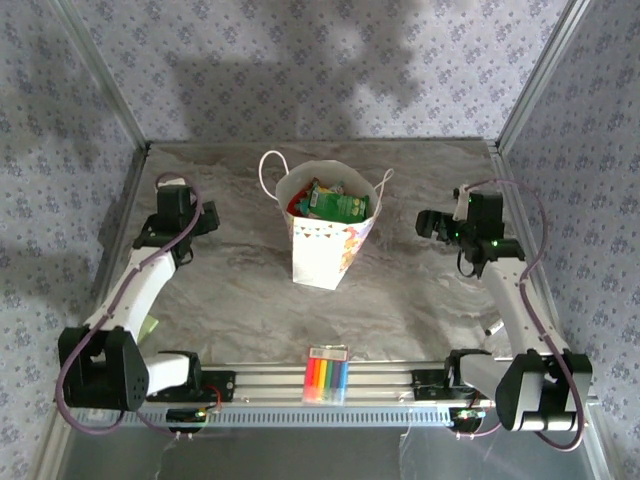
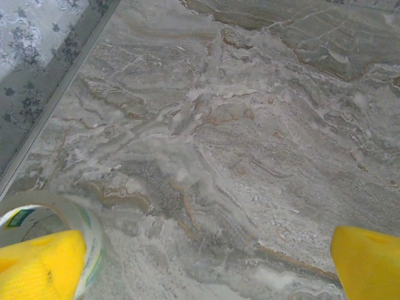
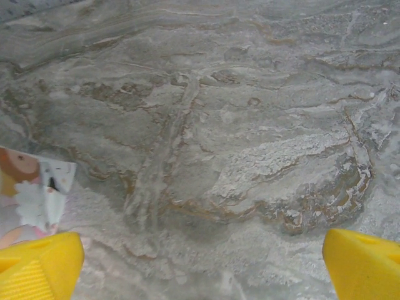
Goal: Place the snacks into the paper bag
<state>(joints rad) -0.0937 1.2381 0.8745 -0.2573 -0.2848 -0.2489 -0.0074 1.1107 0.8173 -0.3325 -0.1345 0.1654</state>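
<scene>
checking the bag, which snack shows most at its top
The green packet, spread across the mouth of the paper bag; the red packet only peeks at its left rim.

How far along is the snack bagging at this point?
Looks finished or nearly so. Done: snacks sit inside the upright paper bag; red and green show, the rest I cannot count. In hand: nothing, left gripper and right gripper are open over the table. Left: probably nothing to bag.
</scene>
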